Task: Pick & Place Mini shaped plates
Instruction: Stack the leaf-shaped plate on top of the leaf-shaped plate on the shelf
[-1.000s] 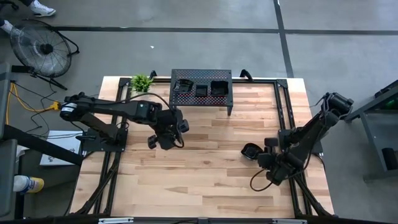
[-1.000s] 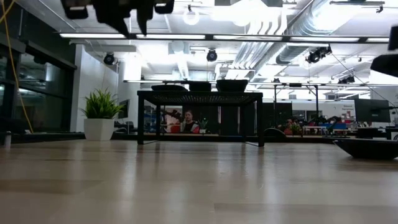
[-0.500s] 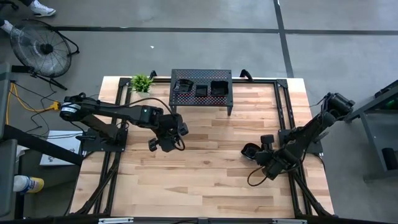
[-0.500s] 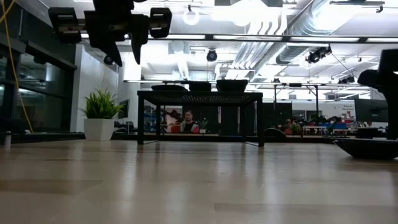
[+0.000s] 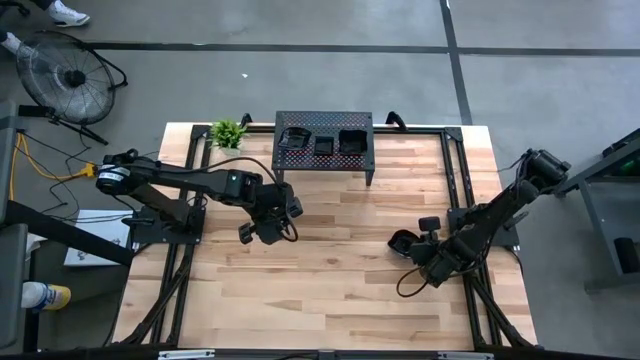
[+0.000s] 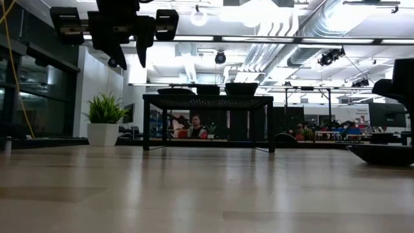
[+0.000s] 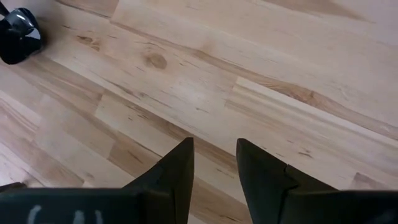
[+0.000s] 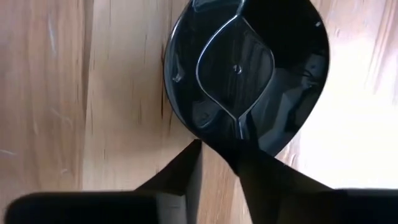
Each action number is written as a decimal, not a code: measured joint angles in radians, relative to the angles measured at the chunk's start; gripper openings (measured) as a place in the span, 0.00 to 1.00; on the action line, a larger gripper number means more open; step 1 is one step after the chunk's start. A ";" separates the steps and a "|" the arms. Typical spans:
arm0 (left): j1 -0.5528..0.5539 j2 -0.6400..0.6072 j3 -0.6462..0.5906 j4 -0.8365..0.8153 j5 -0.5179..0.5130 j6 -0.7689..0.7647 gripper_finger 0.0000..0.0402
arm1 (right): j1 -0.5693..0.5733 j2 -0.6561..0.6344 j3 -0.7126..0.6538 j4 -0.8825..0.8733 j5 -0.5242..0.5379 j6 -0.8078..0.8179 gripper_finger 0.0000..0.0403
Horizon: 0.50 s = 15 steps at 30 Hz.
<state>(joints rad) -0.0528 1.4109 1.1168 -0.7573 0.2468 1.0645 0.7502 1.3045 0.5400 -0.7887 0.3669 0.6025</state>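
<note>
A glossy black roundish mini plate (image 8: pixel 242 74) lies flat on the wooden table near its right side (image 5: pixel 402 240). My right gripper (image 8: pixel 217 152) points steeply down at its near rim, closing on it. My left gripper (image 7: pixel 214 149) hangs open above the table's middle left (image 5: pixel 268 233), high over bare wood in the low view (image 6: pixel 129 57), with nothing between its fingers. Three more mini plates (image 5: pixel 323 141) rest on top of the black perforated stand (image 5: pixel 365 165) at the table's far edge. My right gripper has the plate's rim (image 8: pixel 214 144) between its two fingers. One finger (image 8: pixel 186 165) is outside the rim and the other (image 8: pixel 261 168) reaches over the plate's inside. The fingers come from above, slanting. The plate's underside stays on the table.
A small potted plant (image 5: pixel 228 131) stands at the far left, beside the stand. A dark glossy object (image 7: pixel 17 36) lies on the wood, seen at the corner of the left wrist view. Black frame rails (image 5: pixel 452 170) run along the table's sides. Bare wood lies between the two arms.
My left gripper has come down a little over the middle left of the table, then kept still. My right gripper has sunk and swung slightly toward the table's far edge, onto the plate. The plate has not moved.
</note>
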 joint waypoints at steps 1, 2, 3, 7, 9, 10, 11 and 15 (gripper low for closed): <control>0.000 0.000 0.000 0.000 0.000 0.000 0.29 | 0.000 0.000 0.000 0.000 0.000 0.000 0.19; 0.000 0.000 0.000 0.000 0.000 0.000 0.29 | 0.000 0.000 0.000 0.001 0.000 0.000 0.17; 0.000 0.000 0.000 0.000 0.000 0.000 0.29 | 0.000 0.000 0.000 0.001 0.000 0.000 0.15; 0.000 0.000 0.000 0.000 0.000 0.000 0.29 | 0.000 0.000 0.000 0.001 -0.004 0.001 0.04; 0.000 0.000 0.000 0.000 0.000 0.000 0.29 | 0.001 0.000 0.001 0.002 -0.010 0.000 0.01; 0.000 0.000 0.000 0.000 0.000 0.000 0.29 | 0.001 0.000 0.001 0.002 -0.014 0.000 0.01; 0.000 0.000 0.000 0.000 0.000 0.000 0.29 | 0.001 0.000 0.001 0.003 -0.018 0.004 0.01; 0.000 0.000 0.000 0.001 -0.001 0.001 0.29 | 0.001 0.000 0.019 0.002 -0.035 0.022 0.01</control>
<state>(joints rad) -0.0528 1.4109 1.1168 -0.7567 0.2462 1.0653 0.7509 1.3041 0.5593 -0.7871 0.3319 0.6249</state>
